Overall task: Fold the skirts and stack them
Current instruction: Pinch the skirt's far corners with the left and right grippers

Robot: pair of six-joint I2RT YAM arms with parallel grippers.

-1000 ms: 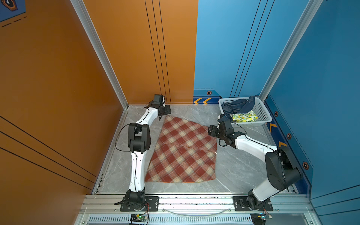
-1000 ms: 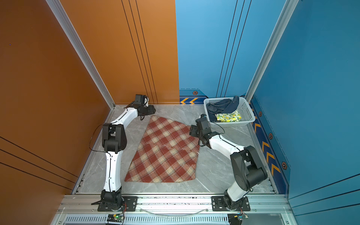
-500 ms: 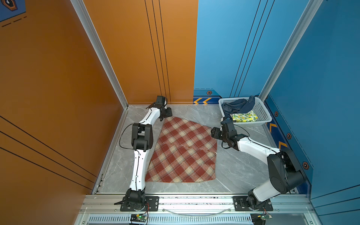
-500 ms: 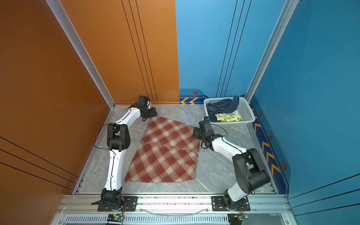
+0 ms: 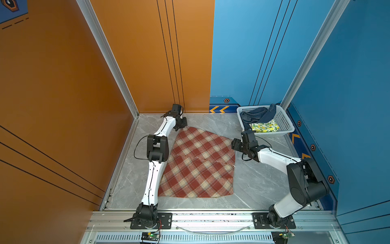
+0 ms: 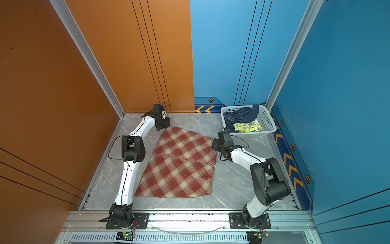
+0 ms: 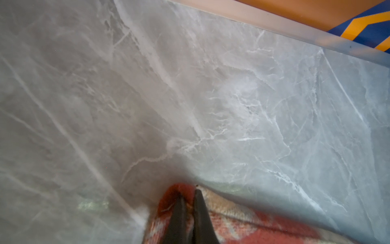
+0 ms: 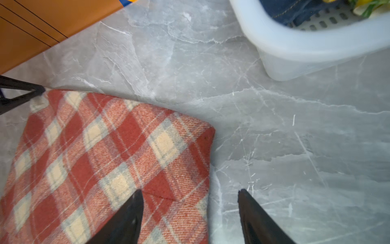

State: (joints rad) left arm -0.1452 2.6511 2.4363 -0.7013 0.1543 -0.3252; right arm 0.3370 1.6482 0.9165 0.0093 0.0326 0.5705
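1. The left gripper (image 7: 188, 195) is clamped shut on the far corner of the plaid skirt (image 5: 200, 164), which is spread flat on the table (image 5: 253, 179).
2. The right gripper (image 8: 189, 190) is held wide open over the skirt's right edge.
3. The denim skirt (image 5: 255, 115) and lemon skirt (image 5: 264, 127) are contained in the basket (image 5: 285, 124).

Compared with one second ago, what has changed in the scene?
The left gripper moved to the far corner of the plaid skirt and shut on it. The right gripper stayed open at its right edge. The basket and its contents did not move.
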